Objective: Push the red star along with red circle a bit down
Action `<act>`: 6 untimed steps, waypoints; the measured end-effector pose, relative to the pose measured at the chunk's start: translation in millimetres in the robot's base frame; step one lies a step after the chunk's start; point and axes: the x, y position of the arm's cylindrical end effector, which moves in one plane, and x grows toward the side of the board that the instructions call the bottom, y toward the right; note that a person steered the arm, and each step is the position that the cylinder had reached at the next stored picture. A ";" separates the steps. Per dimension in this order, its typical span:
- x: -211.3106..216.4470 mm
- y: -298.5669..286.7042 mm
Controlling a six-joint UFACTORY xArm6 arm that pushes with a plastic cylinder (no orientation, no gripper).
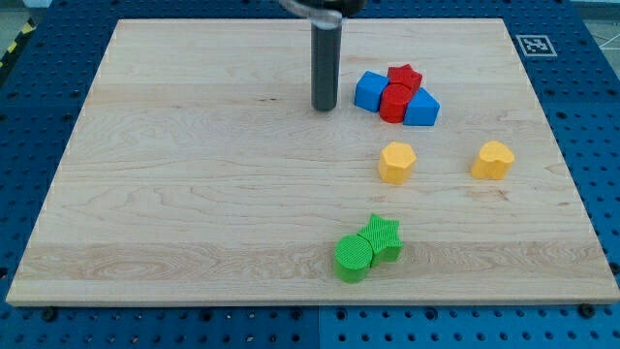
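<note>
You see a straight, dark grey cylindrical rod with a smooth, faintly glossy surface; its wider black mount is cut off above, and my tip [325, 108] ends flat.

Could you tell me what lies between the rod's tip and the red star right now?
In the camera view, a blue block sits between my tip and the red star, touching the red circle.

The dark rod is hanging straight down from the far edge of the scene, a little right of the middle, standing upright with no visible lean. Its upper end is running out of sight past the far edge. My tip [325, 108] is resting on the surface at the rod's near end, touching nothing else.
</note>
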 end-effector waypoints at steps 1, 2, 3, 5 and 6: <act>-19.1 5.6; -26.2 24.2; -57.2 39.9; -62.4 116.1; -39.9 119.9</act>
